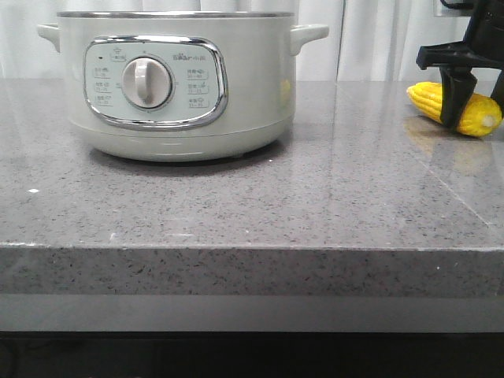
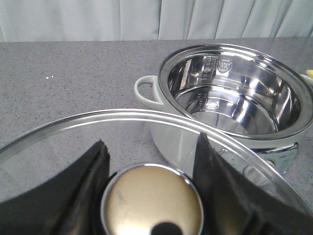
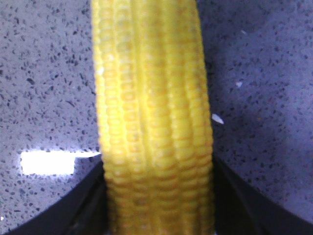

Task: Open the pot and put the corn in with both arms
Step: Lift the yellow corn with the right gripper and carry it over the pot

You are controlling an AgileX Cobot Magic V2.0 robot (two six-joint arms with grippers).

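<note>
The pot (image 1: pixel 181 94) stands at the back left with no lid on, its dial facing me. In the left wrist view its bare steel inside (image 2: pixel 234 93) shows, empty. My left gripper (image 2: pixel 151 142) is shut on the round metal knob (image 2: pixel 152 200) of the glass lid (image 2: pixel 58 147) and holds it off to the side of the pot; this arm is out of the front view. The corn (image 1: pixel 482 116) lies on the counter at the far right. My right gripper (image 1: pixel 455 114) straddles it, and in the right wrist view both fingers press the corn's (image 3: pixel 154 112) sides.
The grey speckled stone counter (image 1: pixel 331 197) has its front edge close to the camera. White curtains (image 1: pixel 378 31) hang behind. The pot's side handle (image 2: pixel 146 93) sticks out toward the held lid.
</note>
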